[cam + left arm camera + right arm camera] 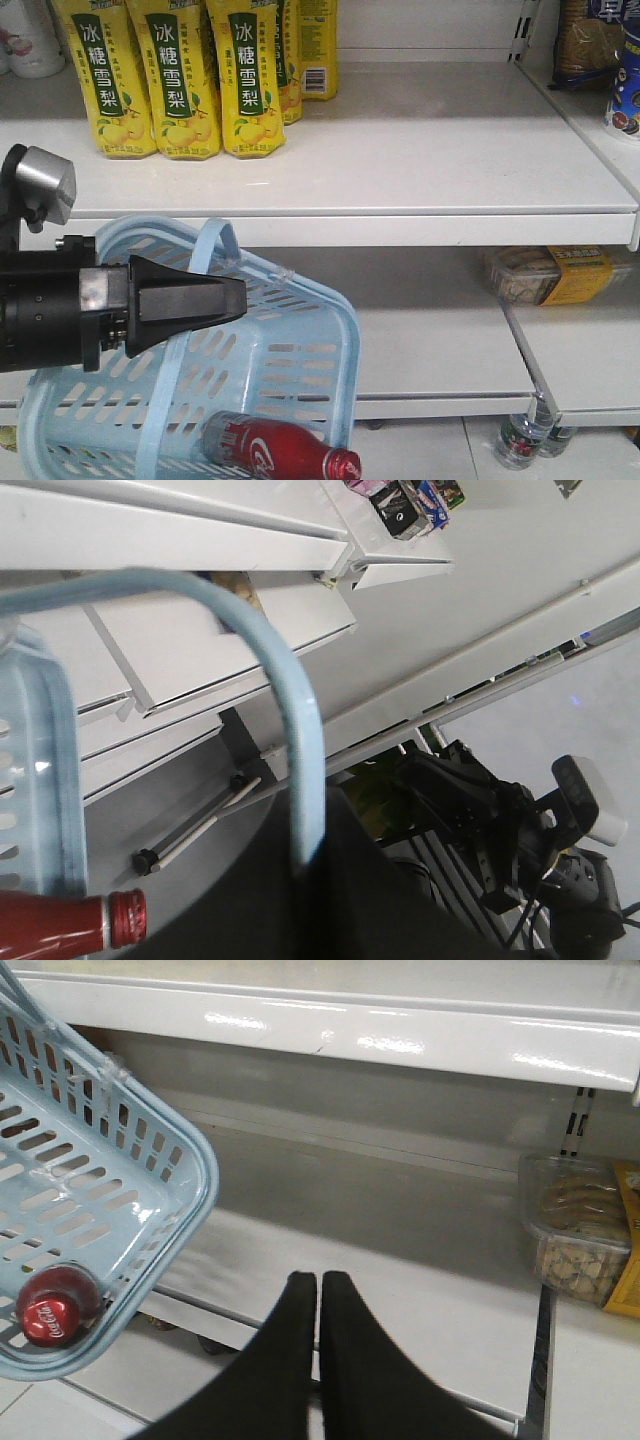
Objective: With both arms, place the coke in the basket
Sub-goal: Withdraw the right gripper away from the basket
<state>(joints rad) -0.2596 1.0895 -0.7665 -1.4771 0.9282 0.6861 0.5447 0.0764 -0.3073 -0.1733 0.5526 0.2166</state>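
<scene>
White shop shelves (400, 170) fill the background, with a pale floor below. One coke (280, 450) lies on its side in the low end of the one tilted basket (330, 340), its red cap against the rim. The basket hangs in the air in front of the shelves. The left gripper (238, 297) reaches across it in the front view, its jaws drawn together on a basket handle (300, 750); the left wrist view also shows that pale strap running down into the gripper. The right gripper (319, 1295) appears only in the two wrist views, fingers pressed together with nothing between them, off to the side of the basket. The front view alone shows five yellow drink bottles (180, 80) on the upper shelf. One clear snack tub (578, 1230) sits on the middle shelf
</scene>
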